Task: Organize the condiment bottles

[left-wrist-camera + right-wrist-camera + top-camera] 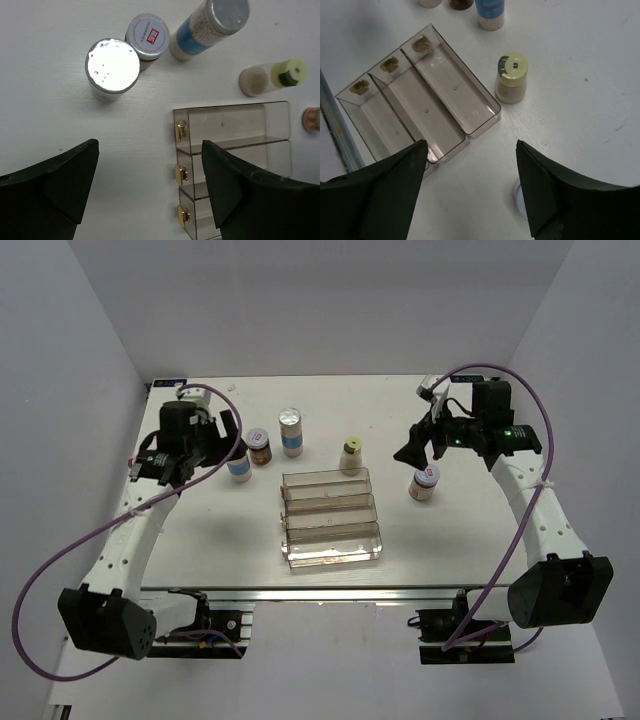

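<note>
Six condiment bottles stand on the table behind and beside the rack. A short silver-lidded blue-label jar (238,468) (112,66) stands beside a brown jar with a white-red lid (260,446) (146,35). Further right are a tall silver-lidded blue-label bottle (291,431) (210,25), a yellow-green-capped bottle (351,455) (512,77) and a second jar with a white-red lid (425,482). My left gripper (222,440) (150,170) is open and empty, just above and near the short silver-lidded jar. My right gripper (415,448) (472,165) is open and empty above the second jar with a white-red lid, whose edge (519,197) shows beside the right finger.
The clear three-tier rack (330,517) (230,130) (420,100) sits empty mid-table, between the arms. White walls enclose the table on the left, right and back. The table's front edge (332,125) runs past the rack's lowest tier.
</note>
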